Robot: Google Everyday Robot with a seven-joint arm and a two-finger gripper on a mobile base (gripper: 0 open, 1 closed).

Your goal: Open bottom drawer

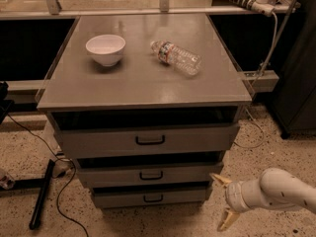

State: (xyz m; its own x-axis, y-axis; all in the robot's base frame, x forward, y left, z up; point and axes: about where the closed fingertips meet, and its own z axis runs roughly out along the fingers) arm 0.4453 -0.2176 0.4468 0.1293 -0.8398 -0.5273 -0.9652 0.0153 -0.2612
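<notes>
The bottom drawer (148, 197) is the lowest grey front of the cabinet, with a small black loop handle (153, 198) at its centre. It sits flush under the middle drawer (148, 174). My gripper (223, 202) is low at the right, just right of the bottom drawer's right end. Its two yellowish fingers (219, 179) are spread apart, one above the other, with nothing between them. My white arm (276, 190) reaches in from the right edge.
The top drawer (148, 139) juts out a little. A white bowl (105, 49) and a lying plastic bottle (176, 57) rest on the cabinet top (133, 83). Black cables and a black bar (42, 194) lie on the speckled floor at left.
</notes>
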